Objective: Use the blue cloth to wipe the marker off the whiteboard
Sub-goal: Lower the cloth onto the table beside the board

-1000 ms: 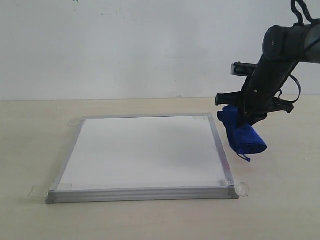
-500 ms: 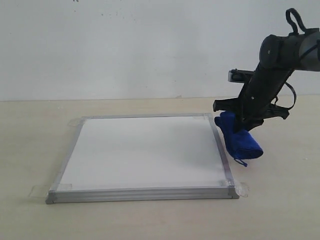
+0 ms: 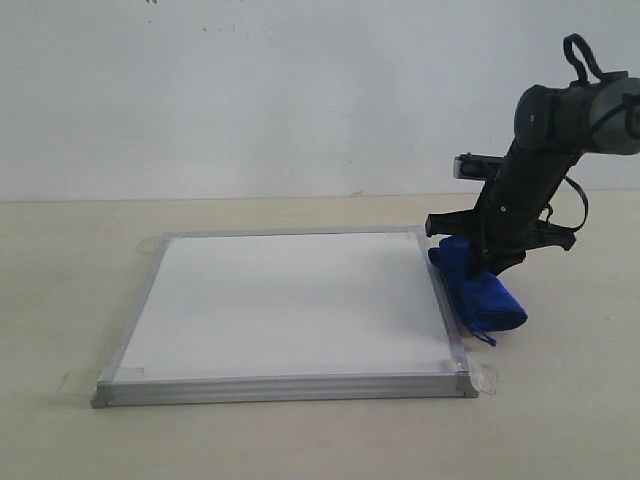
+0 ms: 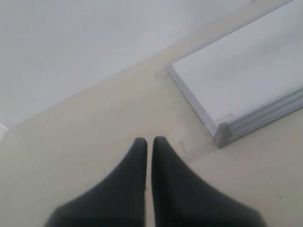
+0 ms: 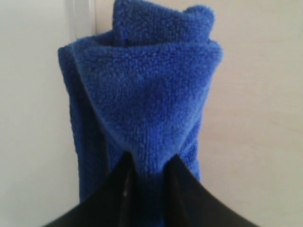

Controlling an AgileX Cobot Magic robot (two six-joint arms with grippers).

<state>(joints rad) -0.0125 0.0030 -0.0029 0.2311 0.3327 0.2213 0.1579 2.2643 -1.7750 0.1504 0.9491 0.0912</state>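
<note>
Cloth [image 3: 478, 290]: royal-blue, fluffy microfibre bunched into a thick roll. It's right at the board's right edge, slanting down along the frame rail. I can't tell whether it presses on the rail.
Loop [image 3: 486, 339]: a small blue tag dangling off the cloth's lower end, close to the table.
Right gripper [image 3: 487, 262]: black jaws pinched on the cloth's upper fold, the pile bulging out around them.
Board [image 3: 290, 300]: flat and wider than deep, with a smooth white face, lying on the table.
Frame [image 3: 280, 388]: ribbed silver-grey metal, running all round the board.
Tape [image 3: 484, 378]: clear, wrinkled strips at the board's corners, stuck to the table.
Left gripper [image 4: 149, 142]: two tapered matte-black fingers pressed together, holding nothing. It's over bare table, near one taped corner and clear of it.
Table [image 3: 300, 435]: pale beige and smooth.
Wall [image 3: 250, 100]: plain white, behind it all.
</note>
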